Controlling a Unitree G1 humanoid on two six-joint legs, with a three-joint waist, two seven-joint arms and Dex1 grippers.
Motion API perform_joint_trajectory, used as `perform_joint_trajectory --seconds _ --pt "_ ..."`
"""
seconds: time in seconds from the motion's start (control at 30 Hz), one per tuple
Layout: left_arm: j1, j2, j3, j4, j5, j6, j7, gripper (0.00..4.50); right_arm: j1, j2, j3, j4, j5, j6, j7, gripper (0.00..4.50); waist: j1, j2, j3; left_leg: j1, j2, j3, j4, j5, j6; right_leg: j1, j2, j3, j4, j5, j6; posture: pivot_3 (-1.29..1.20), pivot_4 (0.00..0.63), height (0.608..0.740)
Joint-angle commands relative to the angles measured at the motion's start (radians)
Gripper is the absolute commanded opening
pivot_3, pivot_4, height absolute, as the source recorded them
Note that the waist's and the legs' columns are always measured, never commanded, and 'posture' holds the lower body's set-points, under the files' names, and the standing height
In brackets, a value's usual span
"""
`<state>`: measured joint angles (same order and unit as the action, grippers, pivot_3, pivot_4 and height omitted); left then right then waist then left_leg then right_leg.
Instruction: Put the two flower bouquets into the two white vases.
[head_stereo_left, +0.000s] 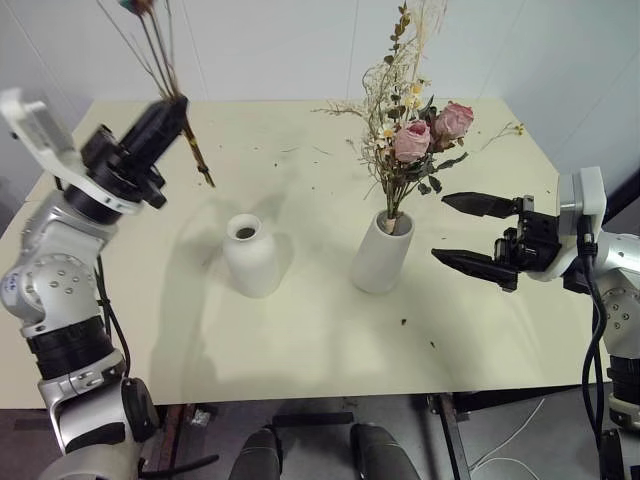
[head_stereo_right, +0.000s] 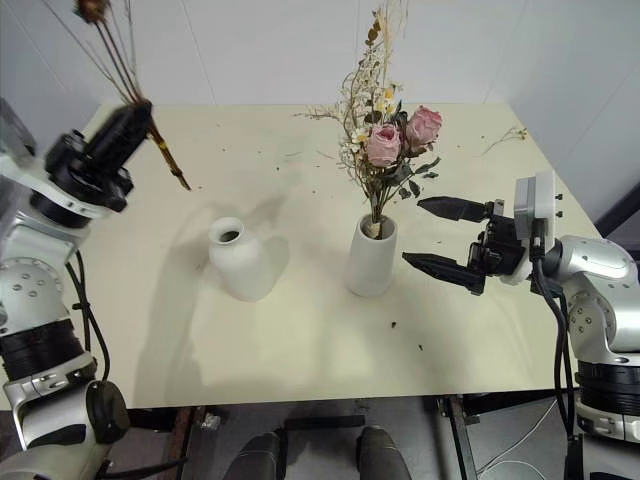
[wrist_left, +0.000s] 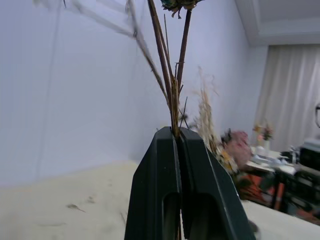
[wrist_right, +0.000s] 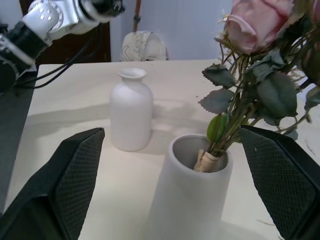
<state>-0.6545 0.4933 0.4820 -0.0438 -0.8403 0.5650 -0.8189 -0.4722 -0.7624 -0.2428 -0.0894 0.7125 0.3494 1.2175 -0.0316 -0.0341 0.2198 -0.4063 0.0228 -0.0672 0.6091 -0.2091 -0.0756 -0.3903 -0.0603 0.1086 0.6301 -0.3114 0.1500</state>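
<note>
Matt white ceramic vases; smooth matt cream tabletop; textured black plastic tool pads.

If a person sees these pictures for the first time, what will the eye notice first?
First, the pink rose bouquet standing tall in the cylinder vase at the table's middle. Next, the left claw, shut on the thin-stemmed bunch and holding it in the air above the table. The round-bodied vase beside the cylinder vase holds no flowers.
</note>
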Motion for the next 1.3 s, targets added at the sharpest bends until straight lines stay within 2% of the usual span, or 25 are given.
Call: perform_joint_trajectory --seconds 0.03,0.33,0.7,0.83,1.1,1.2,1.3 --pt "0.028 -0.007 -0.043 -0.017 0.034 -0.086 -0.039 0.04 -0.007 0.007 -0.028 -0.029 0.009 -0.016 -0.026 4.50 0.001 0.000 0.000 0.000 0.000 0.000 0.001 0.000 0.000 0.000 0.000 0.000 0.000 0.000 0.000 0.00 0.150 0.740" --pt "0.079 -0.059 -0.109 0.064 0.090 -0.255 -0.103 0.04 0.017 0.018 -0.041 -0.077 0.023 0.000 -0.084 4.50 0.001 0.000 0.000 -0.001 0.000 0.000 0.001 0.000 0.000 0.000 0.000 0.000 -0.001 0.001 0.000 0.00 0.150 0.740" --pt "0.153 -0.057 -0.141 0.090 0.089 -0.276 -0.150 0.04 0.029 0.008 -0.052 -0.102 0.038 0.024 -0.115 4.50 0.002 0.000 0.000 -0.001 0.000 0.000 0.001 0.000 0.001 0.000 0.000 0.000 -0.002 0.001 0.000 0.00 0.150 0.740" --pt "0.185 -0.049 -0.179 0.064 0.114 -0.282 -0.167 0.90 0.025 0.016 -0.043 -0.102 0.038 0.023 -0.124 4.50 0.001 0.000 0.000 -0.001 0.000 0.000 0.000 0.000 0.001 0.000 0.000 0.000 -0.002 0.001 0.000 0.00 0.150 0.740" --pt "0.208 0.036 -0.183 0.038 0.122 -0.253 -0.179 3.42 0.017 0.022 -0.036 -0.090 0.036 0.013 -0.122 4.50 0.001 0.000 0.000 0.000 0.000 0.000 0.000 -0.001 0.001 0.000 0.000 0.000 -0.002 0.000 -0.001 0.00 0.150 0.740" --pt "0.195 0.117 -0.161 0.043 0.164 -0.291 -0.198 4.38 0.014 0.024 -0.033 -0.077 0.030 0.005 -0.116 4.50 0.000 0.000 0.000 -0.001 0.000 0.000 -0.001 -0.001 0.001 0.000 0.000 0.000 -0.003 0.000 -0.001 0.00 0.150 0.740" --pt "0.196 0.200 -0.160 0.053 0.184 -0.298 -0.245 4.45 0.012 0.024 -0.031 -0.060 0.024 -0.004 -0.105 4.50 -0.001 0.000 0.000 0.000 0.000 0.000 -0.003 -0.001 0.001 -0.001 0.000 0.000 -0.003 0.000 -0.002 0.00 0.150 0.740"
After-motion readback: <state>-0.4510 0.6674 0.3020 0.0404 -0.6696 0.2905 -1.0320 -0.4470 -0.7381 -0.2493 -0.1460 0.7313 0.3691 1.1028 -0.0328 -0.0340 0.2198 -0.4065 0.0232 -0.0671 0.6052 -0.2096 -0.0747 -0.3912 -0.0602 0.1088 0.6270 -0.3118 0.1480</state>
